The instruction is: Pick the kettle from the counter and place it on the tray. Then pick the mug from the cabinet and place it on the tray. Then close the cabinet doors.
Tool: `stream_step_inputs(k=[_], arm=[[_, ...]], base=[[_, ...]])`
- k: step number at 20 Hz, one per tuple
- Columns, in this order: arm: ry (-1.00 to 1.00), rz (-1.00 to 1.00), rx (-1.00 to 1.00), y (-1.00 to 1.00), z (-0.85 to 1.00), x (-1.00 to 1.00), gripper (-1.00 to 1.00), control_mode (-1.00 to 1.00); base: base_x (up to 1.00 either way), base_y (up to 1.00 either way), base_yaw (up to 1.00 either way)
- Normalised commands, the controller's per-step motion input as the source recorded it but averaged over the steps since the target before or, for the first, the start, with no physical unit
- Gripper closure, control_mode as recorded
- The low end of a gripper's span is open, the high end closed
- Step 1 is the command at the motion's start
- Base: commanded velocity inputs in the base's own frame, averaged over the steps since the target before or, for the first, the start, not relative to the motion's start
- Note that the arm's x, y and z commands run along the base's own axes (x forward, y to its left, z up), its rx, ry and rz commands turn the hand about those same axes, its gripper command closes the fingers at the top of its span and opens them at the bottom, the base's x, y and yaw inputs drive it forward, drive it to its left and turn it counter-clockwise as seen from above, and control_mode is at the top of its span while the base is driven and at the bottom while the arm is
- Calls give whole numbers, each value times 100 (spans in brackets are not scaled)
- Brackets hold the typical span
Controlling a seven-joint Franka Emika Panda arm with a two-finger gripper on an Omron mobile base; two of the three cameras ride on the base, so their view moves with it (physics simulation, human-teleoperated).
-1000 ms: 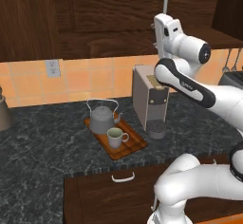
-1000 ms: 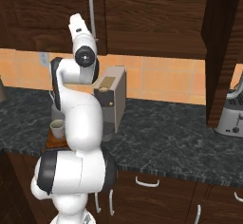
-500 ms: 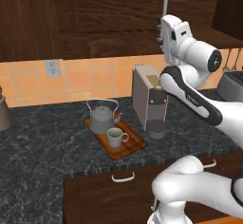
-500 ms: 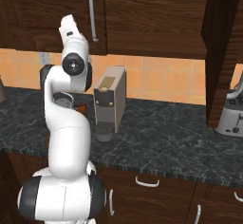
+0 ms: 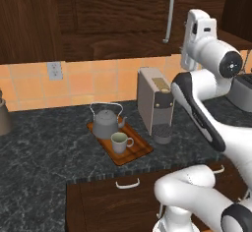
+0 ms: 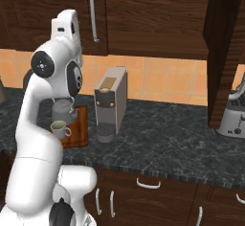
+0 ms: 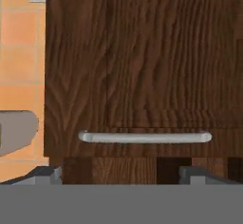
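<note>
Running dark and marbled under an orange tiled wall, the desk [image 5: 44, 152] carries the tray [image 5: 135, 152] near its front edge; the kettle [image 5: 105, 123] sits on the tray's back half and the mug [image 5: 119, 142] just in front of it, both upright, apart from each other by a sliver; in the right base view the same tray [image 6: 81, 124] shows beside the arm, mug [image 6: 58, 129] on it, kettle [image 6: 63, 110] partly hidden behind the white arm; a beige coffee machine [image 5: 155, 103] stands just right of the tray, not touching it; a wall socket [image 5: 54, 70] on the tiles to the left; a dark pot [image 5: 4, 118] at the far left edge; a toaster far right on the desk.

The cabinet [image 5: 98, 14] hangs above; its left door [image 5: 118, 10] with the grey bar handle [image 5: 169, 12] lies flush; in the hand view the handle [image 7: 144, 137] lies crosswise just above the end effector [image 7: 121, 173], whose fingertips [image 7: 47, 173] stand spread wide, grasping nothing.

Since a second ago the upper arm has shifted only a little, still high beside the cabinet, the wrist now right of the handle; tray, kettle and mug unmoved.

A second dark door [image 6: 222, 52] stands edge-on, swung out over the desk at the right; open desk lies between the coffee machine and that door; drawers with small handles [image 5: 127, 183] run below the front edge.
</note>
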Motion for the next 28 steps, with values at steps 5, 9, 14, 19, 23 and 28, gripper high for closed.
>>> stream_step_inputs(k=[5, 9, 14, 19, 23, 28], arm=[[12, -31, 64, -21, 15, -73, -100, -100], [-4, -25, 83, -23, 1, -80, -100, -100], [-12, -29, 92, -21, -4, -59, -100, -100], [-28, -28, 95, -15, -29, -36, -100, -100], [-21, -25, 82, 0, -29, -19, -100, -100], [-19, -9, 54, 0, -19, -16, -100, -100]], base=[[0, 0, 0], [0, 0, 0], [0, 0, 0], [0, 0, 0], [0, 0, 0], [0, 0, 0]])
